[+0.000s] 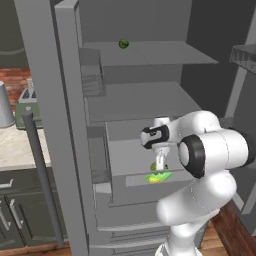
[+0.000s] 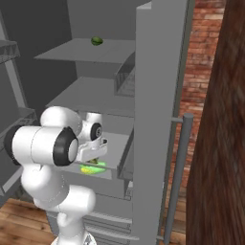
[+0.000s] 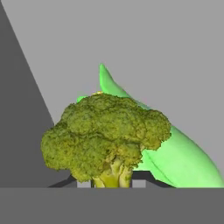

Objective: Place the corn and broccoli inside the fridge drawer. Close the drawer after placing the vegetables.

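Corn (image 3: 183, 162) half behind broccoli (image 3: 105, 135), its lower end cut off.

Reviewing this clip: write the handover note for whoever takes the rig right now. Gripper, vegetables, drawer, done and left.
Gripper: shut on the broccoli, held over the open fridge drawer.
Corn: already lying in the drawer, right under the broccoli.
Done: corn placed; broccoli brought over the drawer.
Left: release the broccoli into the drawer, pull the arm back, push the drawer shut.

Bumpy matt broccoli (image 3: 105, 135), smooth glossy corn (image 3: 183, 159)
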